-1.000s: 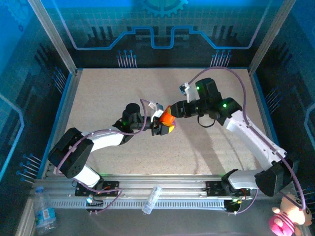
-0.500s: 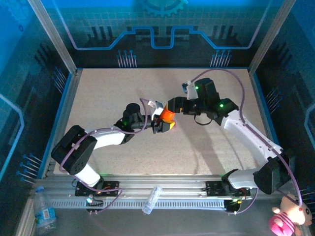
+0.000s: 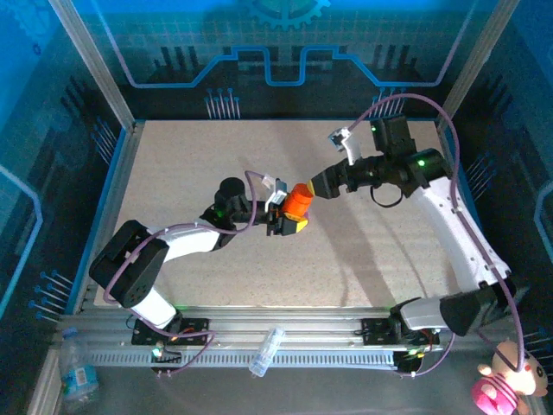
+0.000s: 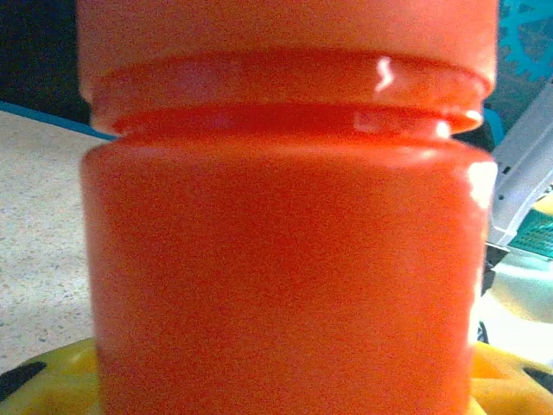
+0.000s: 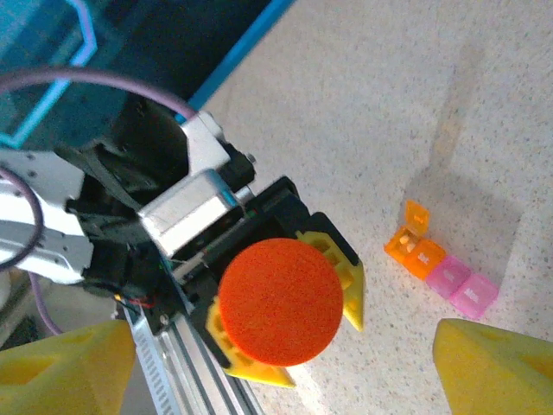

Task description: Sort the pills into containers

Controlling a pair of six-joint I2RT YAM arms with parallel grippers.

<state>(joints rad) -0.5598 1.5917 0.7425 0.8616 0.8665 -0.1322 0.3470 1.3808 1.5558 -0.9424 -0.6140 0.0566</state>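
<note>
An orange pill bottle [image 3: 299, 201] with its round cap [image 5: 280, 300] on stands upright above the table, and my left gripper [image 3: 291, 221] is shut on it, yellow fingers [image 5: 347, 275] on either side. Its orange wall [image 4: 285, 277] is close up in the left wrist view. My right gripper [image 3: 316, 184] hovers open just up and right of the cap, its fingertips [image 5: 492, 367] wide apart and holding nothing. The containers [image 5: 441, 264], a strip of orange and pink boxes, lie on the table; the end orange box is open with pills inside.
The speckled table [image 3: 190, 164] is bordered by blue rails and framed walls. A clear plastic bottle [image 3: 266, 350] lies on the front rail between the arm bases. A water bottle [image 3: 78, 377] and a pink toy [image 3: 499, 389] sit outside the frame.
My right gripper has drawn back from the bottle's cap, up and to the right, with its arm swinging toward the right wall. The left gripper still holds the bottle in nearly the same place.
</note>
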